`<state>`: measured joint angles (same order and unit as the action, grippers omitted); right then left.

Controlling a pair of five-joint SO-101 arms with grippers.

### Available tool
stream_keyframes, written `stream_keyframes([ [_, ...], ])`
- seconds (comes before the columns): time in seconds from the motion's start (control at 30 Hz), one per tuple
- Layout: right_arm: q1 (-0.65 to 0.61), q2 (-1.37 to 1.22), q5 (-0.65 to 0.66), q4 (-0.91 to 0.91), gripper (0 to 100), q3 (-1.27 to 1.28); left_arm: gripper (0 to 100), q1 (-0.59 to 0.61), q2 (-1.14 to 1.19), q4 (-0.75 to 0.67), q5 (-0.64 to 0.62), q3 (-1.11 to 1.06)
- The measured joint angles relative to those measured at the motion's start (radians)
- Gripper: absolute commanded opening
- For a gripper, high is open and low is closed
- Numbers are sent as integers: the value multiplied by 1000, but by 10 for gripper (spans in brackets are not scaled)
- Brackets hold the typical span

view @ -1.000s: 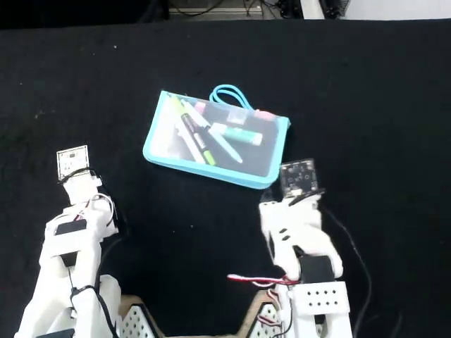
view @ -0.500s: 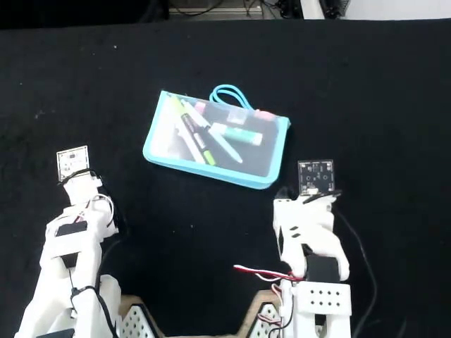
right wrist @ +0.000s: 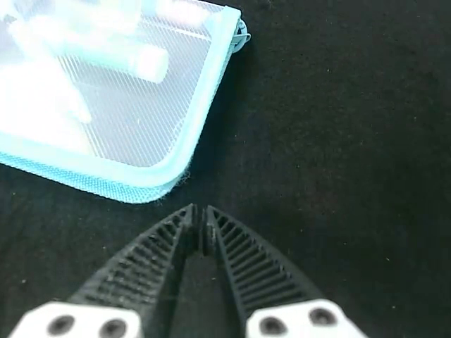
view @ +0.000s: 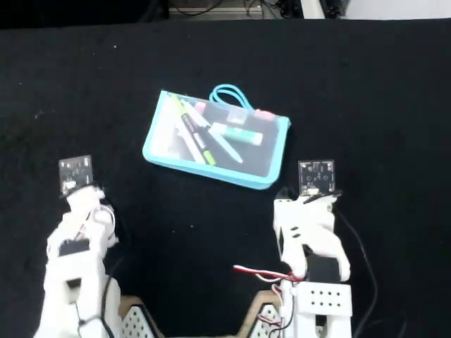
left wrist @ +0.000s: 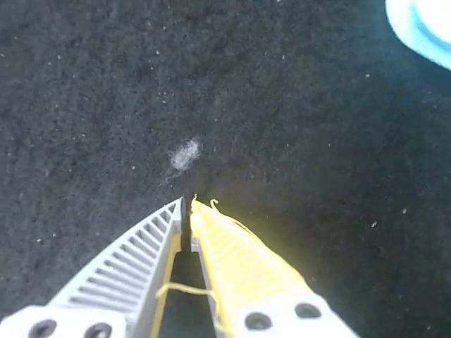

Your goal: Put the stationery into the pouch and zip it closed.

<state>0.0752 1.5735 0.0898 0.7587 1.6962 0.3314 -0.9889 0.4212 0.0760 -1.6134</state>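
My pouch (view: pixel 215 144) lies flat in the middle of the black table (view: pixel 366 91), near my right gripper (right wrist: pixel 199 218) and well apart from my left gripper (left wrist: pixel 189 210). Both grippers have their fingers pressed together and hold nothing. The pouch looks soft, light and floppy, so I think the best places to grab it are its blue edge (right wrist: pixel 210 91) or the blue loop (view: pixel 229 95) on its far side. Pens (view: pixel 197 137) and markers (view: pixel 238 134) are inside it, showing through the clear front, and I cannot tell if it is zipped all the way.
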Motion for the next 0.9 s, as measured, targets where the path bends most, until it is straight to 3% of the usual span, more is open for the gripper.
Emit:
stream_keyframes([
  [0.1,0,0,0,0,11,0,28,2,-189,57,6,-46],
  [0.47,0,0,2,74,11,0,30,-46,-658,503,-63,-68],
  [0.63,0,0,3,215,11,0,30,-44,-735,594,-71,-68],
  [0.9,0,0,3,232,11,0,30,-54,-766,624,-71,-68],
])
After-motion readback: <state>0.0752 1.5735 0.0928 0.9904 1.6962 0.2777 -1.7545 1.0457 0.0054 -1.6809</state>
